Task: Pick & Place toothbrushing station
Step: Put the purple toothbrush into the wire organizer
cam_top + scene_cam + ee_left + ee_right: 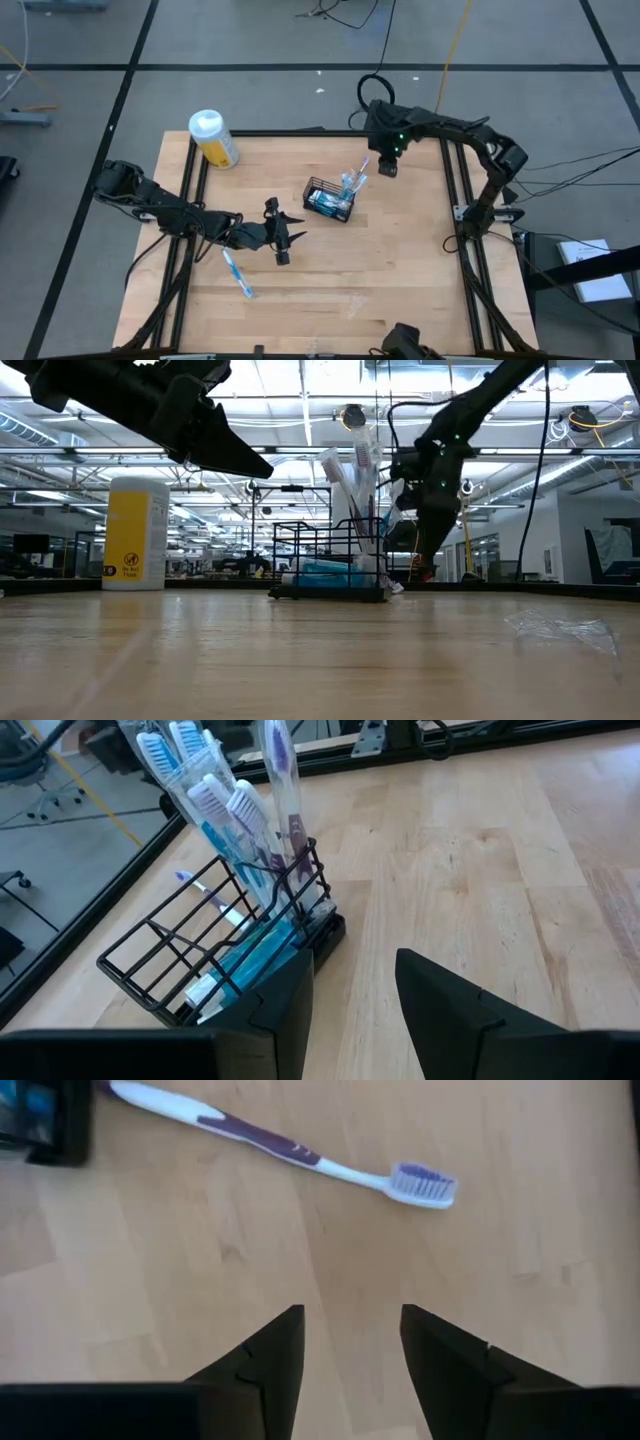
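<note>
Just ahead of the right tool [345, 1342], whose fingers stand apart and empty, a slim white-and-purple toothbrush [285, 1142] lies flat on the wooden bench [400, 260], long axis crosswise, beside the black wire-mesh basket [329, 200]. Farther off, the left tool [283, 238] hangs open.

Bright, even light falls from rows of ceiling strip lights [300, 395] overhead, so shadows on the wooden table [400, 270] are soft and faint, lying close under the arms. In the low view the nearest tabletop is blurred and carries pale sheen, and the left arm [150, 410] reads as a dark silhouette against the lit ceiling. The left wrist view is fairly sharp on the wood ahead, the right one blurred, while each gripper's own fingers [270, 1370] are dark and slightly soft.
</note>
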Controlling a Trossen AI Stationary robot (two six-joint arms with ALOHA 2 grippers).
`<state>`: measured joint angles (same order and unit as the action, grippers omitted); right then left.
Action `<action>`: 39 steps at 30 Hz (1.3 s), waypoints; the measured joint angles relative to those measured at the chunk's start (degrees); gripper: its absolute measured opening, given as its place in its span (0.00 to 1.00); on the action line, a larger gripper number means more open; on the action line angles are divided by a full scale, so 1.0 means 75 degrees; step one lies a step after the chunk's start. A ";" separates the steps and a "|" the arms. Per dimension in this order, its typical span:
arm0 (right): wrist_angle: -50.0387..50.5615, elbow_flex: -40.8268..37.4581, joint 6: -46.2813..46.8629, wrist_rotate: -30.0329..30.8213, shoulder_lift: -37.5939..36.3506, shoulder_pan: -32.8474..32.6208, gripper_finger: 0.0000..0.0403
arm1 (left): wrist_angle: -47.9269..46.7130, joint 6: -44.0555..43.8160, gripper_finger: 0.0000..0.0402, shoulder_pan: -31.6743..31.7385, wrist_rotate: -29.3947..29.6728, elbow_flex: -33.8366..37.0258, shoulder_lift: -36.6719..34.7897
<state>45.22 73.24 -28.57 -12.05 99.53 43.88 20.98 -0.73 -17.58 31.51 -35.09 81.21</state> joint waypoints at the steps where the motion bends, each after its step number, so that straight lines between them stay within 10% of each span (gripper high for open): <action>1: -0.0379 -0.0220 0.0059 -0.0014 -0.0080 0.0020 0.40 | -0.0001 0.0000 0.38 0.0000 0.0000 0.0000 0.0000; 13: -0.2728 -0.1819 -0.0715 0.0441 -0.0717 -0.0135 0.41 | -0.0007 0.0000 0.38 -0.0003 0.0003 0.0000 0.0000; 39: -0.3979 -0.1852 -0.1441 0.0372 -0.0251 -0.0399 0.48 | 0.0018 0.0000 0.38 0.0000 0.0000 0.0000 0.0000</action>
<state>15.38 59.35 -39.38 -9.25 97.65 40.88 21.12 -0.73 -17.58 31.51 -35.09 81.21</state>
